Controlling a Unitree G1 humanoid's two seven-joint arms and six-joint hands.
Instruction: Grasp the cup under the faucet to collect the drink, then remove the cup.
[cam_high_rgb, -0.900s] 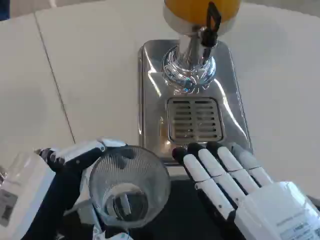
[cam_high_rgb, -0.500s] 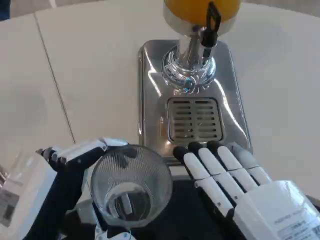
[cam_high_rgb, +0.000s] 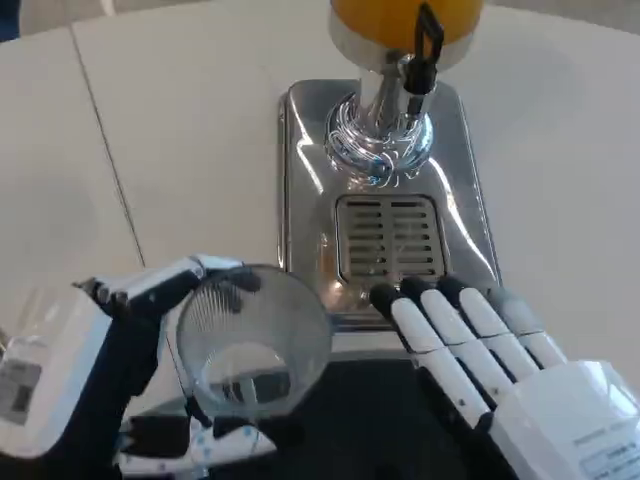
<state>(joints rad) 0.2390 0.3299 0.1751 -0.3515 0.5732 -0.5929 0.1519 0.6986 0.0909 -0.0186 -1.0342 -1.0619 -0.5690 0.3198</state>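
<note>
My left hand (cam_high_rgb: 110, 370) grips a clear ribbed plastic cup (cam_high_rgb: 252, 345) at the lower left, near the table's front edge, with fingers wrapped around its wall. The cup looks empty and its mouth faces the camera. The juice dispenser (cam_high_rgb: 400, 30) with orange drink stands at the top, its black faucet lever (cam_high_rgb: 428, 45) above the slotted drip grate (cam_high_rgb: 390, 238). The cup sits in front and to the left of the steel drip tray (cam_high_rgb: 300, 170), not under the faucet. My right hand (cam_high_rgb: 490, 370) hovers flat and open, its fingertips (cam_high_rgb: 412, 292) at the tray's front edge.
White table surface spreads left and right of the tray, with a seam line (cam_high_rgb: 105, 150) running down the left side. A dark area (cam_high_rgb: 370, 420) lies between my two hands at the bottom edge.
The cup and left hand have shifted slightly left and tilted a little. My right hand has drifted right and slightly forward along the tray's front edge.
</note>
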